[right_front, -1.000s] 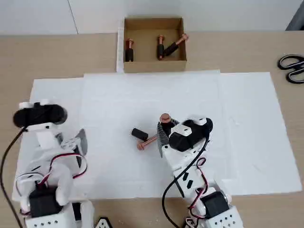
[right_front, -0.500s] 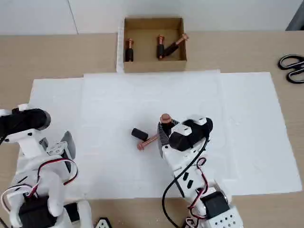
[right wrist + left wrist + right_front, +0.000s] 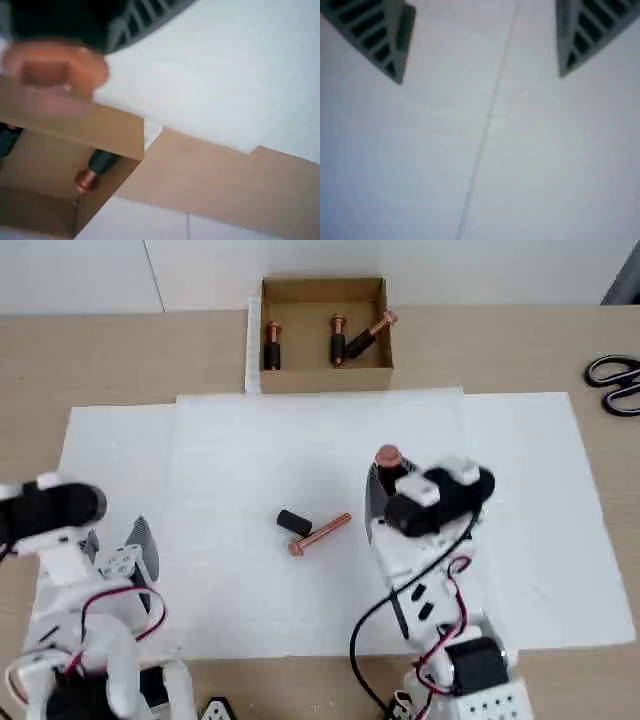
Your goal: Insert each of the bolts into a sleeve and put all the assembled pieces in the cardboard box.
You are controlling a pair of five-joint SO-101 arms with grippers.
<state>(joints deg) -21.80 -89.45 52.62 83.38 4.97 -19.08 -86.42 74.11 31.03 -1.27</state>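
My right gripper (image 3: pixel 386 478) is shut on a copper bolt in a black sleeve (image 3: pixel 388 459), held above the white sheet (image 3: pixel 240 450) right of centre. In the right wrist view the bolt head (image 3: pixel 55 67) hangs in front of the cardboard box (image 3: pixel 75 125). A loose black sleeve (image 3: pixel 293 522) and a loose copper bolt (image 3: pixel 320 534) lie side by side mid-sheet. The cardboard box (image 3: pixel 325 380) at the far edge holds three assembled pieces (image 3: pixel 342 338). My left gripper (image 3: pixel 132 545) stands open over bare sheet at the near left, with its fingers (image 3: pixel 380 35) wide apart.
Black scissors (image 3: pixel 615 380) lie on the wooden table (image 3: pixel 120 350) at the far right. The white sheet covers most of the working area between the arms and the box.
My right gripper has lifted and moved right and toward the box with the assembled piece. The left arm has pulled back to the left.
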